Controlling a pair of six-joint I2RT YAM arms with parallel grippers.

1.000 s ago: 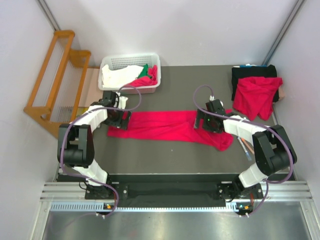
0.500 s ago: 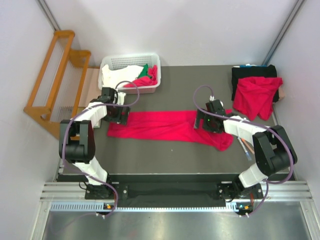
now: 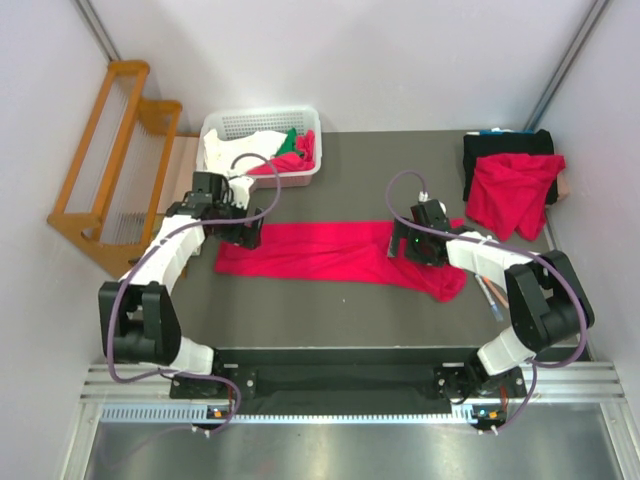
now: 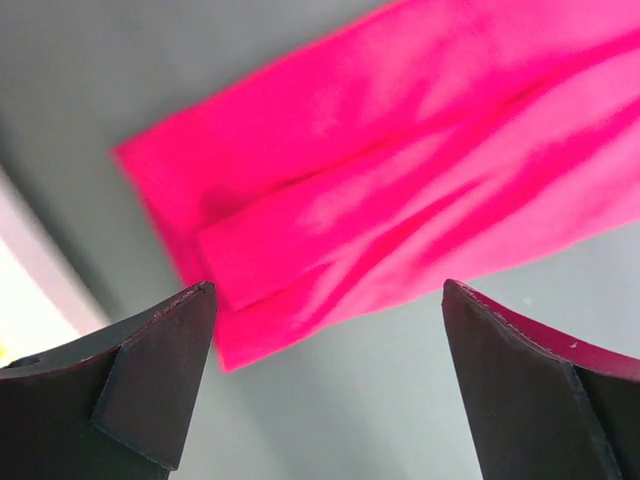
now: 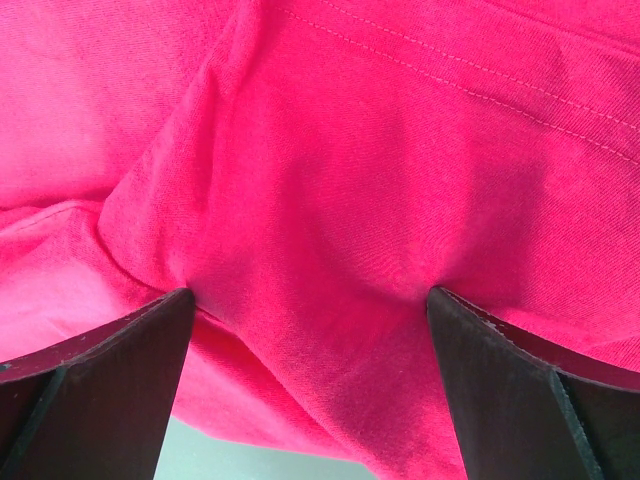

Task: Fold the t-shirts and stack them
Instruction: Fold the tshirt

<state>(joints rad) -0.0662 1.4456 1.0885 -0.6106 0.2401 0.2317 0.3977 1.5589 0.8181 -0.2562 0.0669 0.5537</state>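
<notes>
A red t-shirt lies stretched out long across the middle of the dark table. It fills the right wrist view, and its left end shows in the left wrist view. My left gripper hangs open and empty just above that left end, touching nothing. My right gripper is open, its fingertips pressed down on the shirt's bunched right part. A second red t-shirt lies crumpled at the back right.
A white basket at the back left holds a white cloth, a green cloth and some red cloth. A wooden rack stands left of the table. A black cloth lies under the second shirt. A pen-like tool lies at right.
My left arm has swung its elbow out to the left and lifted, with its gripper staying over the shirt's left end. The right arm and the shirt have not moved.
</notes>
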